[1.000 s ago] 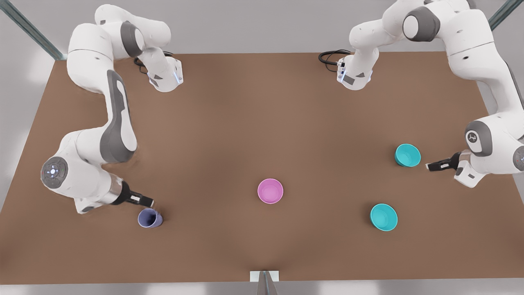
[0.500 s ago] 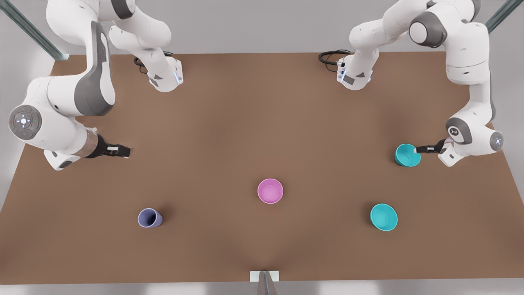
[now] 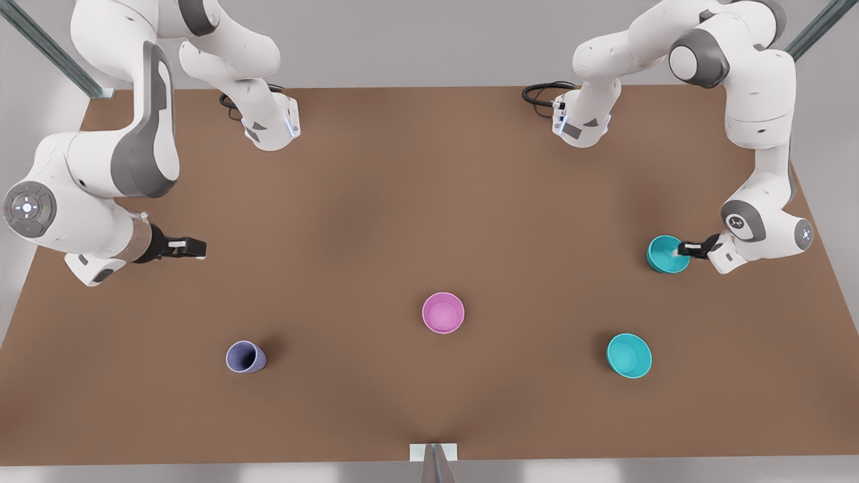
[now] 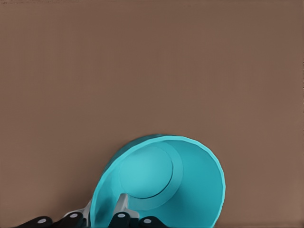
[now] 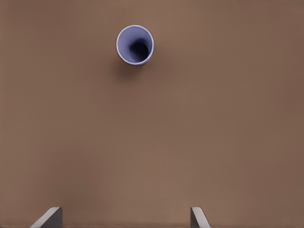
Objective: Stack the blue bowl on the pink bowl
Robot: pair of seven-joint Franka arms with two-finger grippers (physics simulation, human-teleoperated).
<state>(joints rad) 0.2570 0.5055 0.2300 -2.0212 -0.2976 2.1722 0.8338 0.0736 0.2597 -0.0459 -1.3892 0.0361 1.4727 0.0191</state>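
One left gripper (image 3: 679, 249) finger inside blue bowl (image 3: 664, 258), rim between.

- in the left wrist view the blue bowl (image 4: 161, 185) ran off the picture's edge, so we could not see its near rim.
- the left gripper (image 4: 102, 213) was cut off there too; we saw one finger inside the bowl's wall and one outside, but not whether they pressed on it.
- in the front view that gripper (image 3: 679, 250) was too small for us to judge its grip.
- of the right gripper (image 5: 126, 216) we saw just two fingertips (image 5: 47, 217), set wide apart, the rest cut off.
- the arm on the front view's left hid part of the table (image 3: 376, 201).
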